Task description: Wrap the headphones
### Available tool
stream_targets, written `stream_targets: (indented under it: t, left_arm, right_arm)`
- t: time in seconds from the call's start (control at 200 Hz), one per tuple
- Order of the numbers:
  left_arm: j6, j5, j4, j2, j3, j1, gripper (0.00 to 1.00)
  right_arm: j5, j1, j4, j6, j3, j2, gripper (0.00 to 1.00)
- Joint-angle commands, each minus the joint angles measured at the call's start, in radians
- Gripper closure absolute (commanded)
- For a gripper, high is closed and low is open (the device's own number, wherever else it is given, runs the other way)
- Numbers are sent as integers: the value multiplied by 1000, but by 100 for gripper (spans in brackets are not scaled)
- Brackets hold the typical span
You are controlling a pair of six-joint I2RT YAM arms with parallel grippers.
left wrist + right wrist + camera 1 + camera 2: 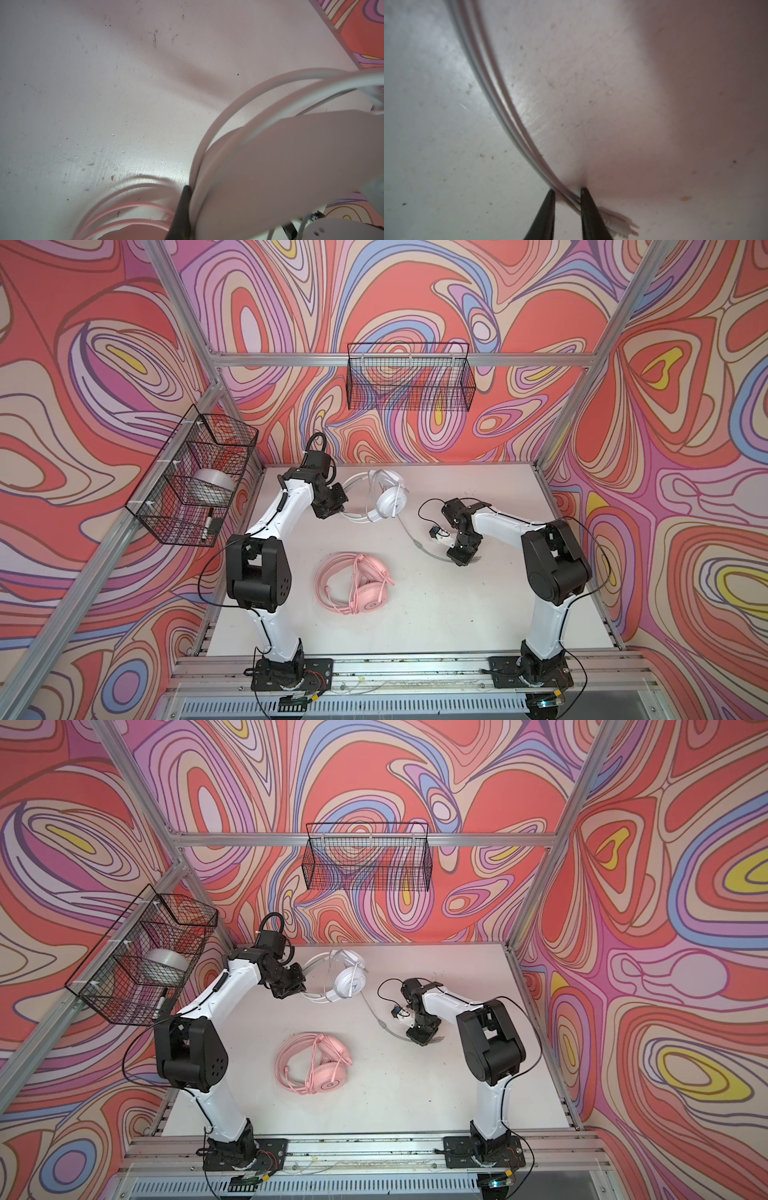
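Observation:
The white headphones (388,499) (349,979) are held up above the back of the table. My left gripper (336,512) (297,992) is shut on their headband (270,166); one black finger (181,209) presses its edge, the other is hidden behind it. Their grey-white cable (409,533) (374,1013) (500,99) trails forward and right to my right gripper (463,562) (424,1042) (566,190), which is low on the table and closing on the doubled cable just short of the plugs (618,222). The pink headphones (370,601) (328,1079) lie at front centre with their cable wound round them, held by neither gripper.
A black wire basket (166,506) hangs on the left wall and holds a roll of tape (212,487). Another wire basket (409,377) hangs on the back wall. The white table (478,614) is bounded by aluminium frame rails.

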Motion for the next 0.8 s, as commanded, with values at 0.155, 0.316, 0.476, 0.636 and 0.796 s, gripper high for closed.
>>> stream_targets:
  t: [0.155, 0.316, 0.476, 0.636, 0.796]
  left_arm:
    - [-1, 22, 1, 11, 35, 6, 100]
    - [-15, 11, 2, 5, 36, 6, 100]
    - [-41, -2, 14, 21, 49, 3, 100]
    - [-61, -34, 14, 41, 87, -11, 100]
    - [-71, -74, 4, 70, 130, -33, 100]
  right_arm:
    - [40, -11, 86, -24, -121, 79, 98]
    - [-42, -4, 134, -32, -129, -2, 100]
    - [-89, 44, 144, -93, -130, -102, 100]
    - [-135, 96, 111, -130, -123, -175, 100]
    - [-174, 135, 76, -136, -103, -217, 100]
